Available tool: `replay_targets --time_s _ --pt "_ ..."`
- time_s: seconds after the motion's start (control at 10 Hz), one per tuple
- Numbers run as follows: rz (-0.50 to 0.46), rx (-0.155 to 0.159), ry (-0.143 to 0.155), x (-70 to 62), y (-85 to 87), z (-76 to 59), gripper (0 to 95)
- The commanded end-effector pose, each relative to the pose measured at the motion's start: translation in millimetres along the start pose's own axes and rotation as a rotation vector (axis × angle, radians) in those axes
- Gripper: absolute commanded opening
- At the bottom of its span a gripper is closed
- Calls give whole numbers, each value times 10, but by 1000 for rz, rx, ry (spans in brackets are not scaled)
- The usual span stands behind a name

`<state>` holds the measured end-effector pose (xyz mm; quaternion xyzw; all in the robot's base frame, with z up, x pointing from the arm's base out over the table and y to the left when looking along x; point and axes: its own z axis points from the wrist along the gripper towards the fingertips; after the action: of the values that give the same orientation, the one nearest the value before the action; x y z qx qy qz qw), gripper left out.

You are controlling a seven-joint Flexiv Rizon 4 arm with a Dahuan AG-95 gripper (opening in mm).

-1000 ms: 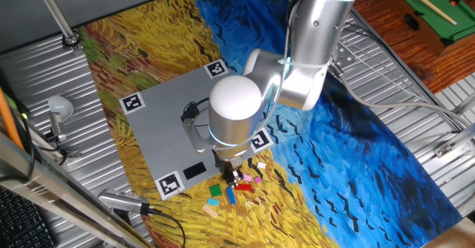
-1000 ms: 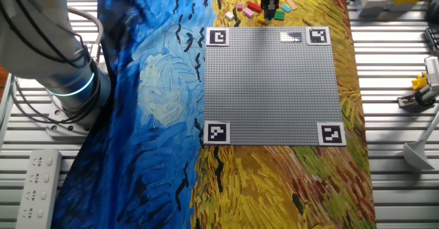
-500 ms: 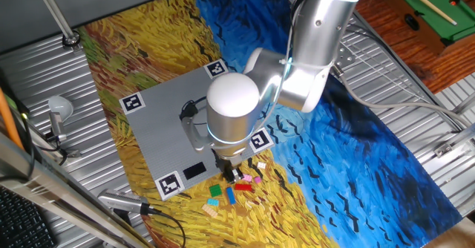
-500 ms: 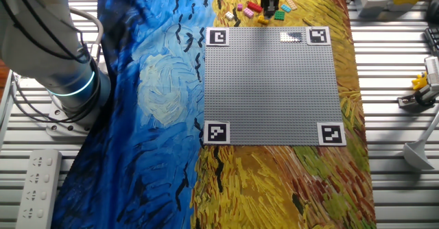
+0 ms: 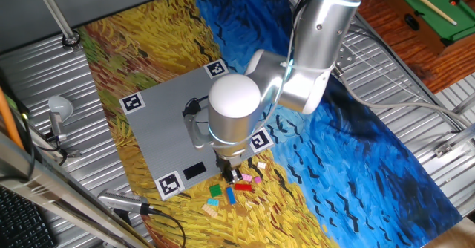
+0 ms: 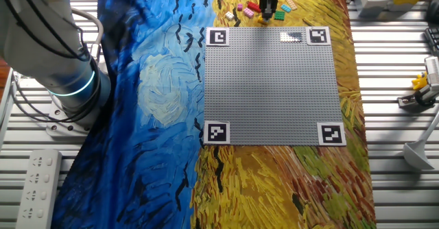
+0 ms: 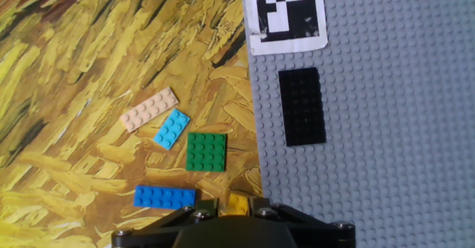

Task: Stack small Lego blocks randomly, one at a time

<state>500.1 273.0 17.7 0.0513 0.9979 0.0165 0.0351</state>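
Observation:
My gripper [image 5: 232, 176] is down among the small Lego blocks on the yellow cloth, just off the grey baseplate [image 5: 171, 133]. In the hand view a yellow brick [image 7: 238, 203] fills the gap between my two fingers, which press on both its sides. It still rests at cloth level [image 6: 263, 20]. Beside it lie a blue brick [image 7: 165, 197], a green square brick [image 7: 206, 151], a teal brick [image 7: 171, 129] and a tan brick [image 7: 150, 108]. Red [image 5: 243, 187] and pink [image 5: 257, 179] bricks lie on the gripper's other side.
A black flat plate [image 7: 301, 105] is fixed on the baseplate near a black-and-white marker tag [image 7: 286, 10]. Marker tags sit at the other corners too [image 6: 217, 132]. Metal slats with clamps and toys [image 6: 422, 88] border the cloth.
The arm has shifted very slightly over the pile. The gripper stays low at the yellow brick, and the loose bricks have not moved.

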Motion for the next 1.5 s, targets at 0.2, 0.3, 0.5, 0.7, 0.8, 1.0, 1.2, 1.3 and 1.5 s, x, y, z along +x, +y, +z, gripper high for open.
replay_targets --time_s 0.2,0.3,0.5,0.7,0.8,1.0,1.2,1.3,1.5 --pt "9 3 -1 48 -28 16 190" --pt "8 1 -5 63 -33 31 190" --pt "5 -7 -7 68 -35 53 190" --pt "-3 -13 -5 59 -14 64 190" --pt "-7 -12 -6 53 4 78 190" --pt "-27 -10 -7 45 22 102 0" --pt "-55 5 5 40 9 70 0" --pt "-64 -4 6 44 -9 55 0" --pt "-75 -4 15 21 -36 17 0"
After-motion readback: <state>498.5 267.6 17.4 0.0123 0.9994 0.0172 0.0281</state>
